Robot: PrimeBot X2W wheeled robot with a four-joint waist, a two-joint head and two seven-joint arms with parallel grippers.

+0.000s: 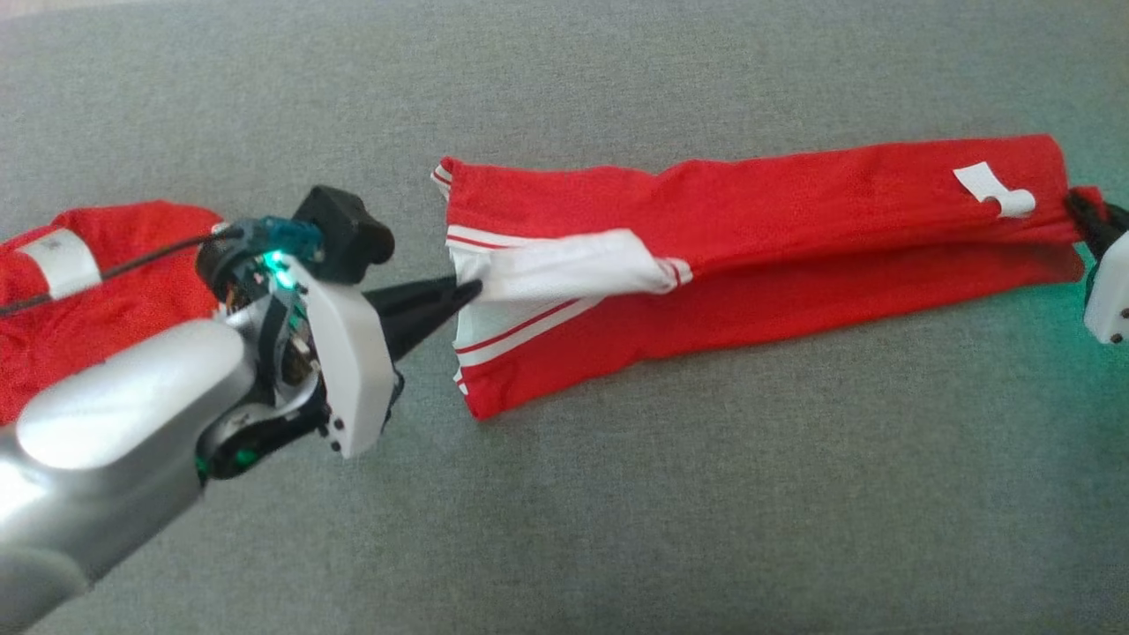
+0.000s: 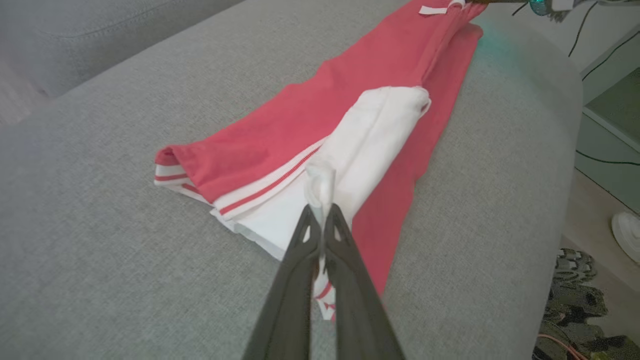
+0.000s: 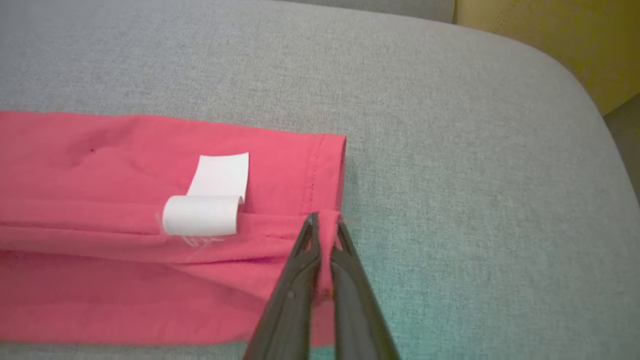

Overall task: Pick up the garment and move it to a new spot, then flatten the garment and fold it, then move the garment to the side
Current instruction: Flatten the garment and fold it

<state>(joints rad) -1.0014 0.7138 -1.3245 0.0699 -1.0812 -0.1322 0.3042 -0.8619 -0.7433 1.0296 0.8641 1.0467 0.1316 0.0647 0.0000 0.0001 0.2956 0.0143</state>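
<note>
Head view: pinching garment (image 1: 776,229) at both ends, stretched lengthwise across sofa cushion (image 1: 617,494). Probably laying the upper layer's edge over to fold it. Left gripper (image 1: 467,289) low, reaching in from left with forearm angled up-right. Right gripper (image 1: 1080,216) at far right edge.
Left wrist view: fingers (image 2: 345,240) clamped shut on white striped edge.
Right wrist view: fingers (image 3: 300,260) closed on red hem corner, near white label (image 3: 210,200).

Red garment (image 1: 794,220) with white red-striped trim (image 1: 507,335), grey woven cushion (image 1: 617,529), white label (image 3: 200,216)
</note>
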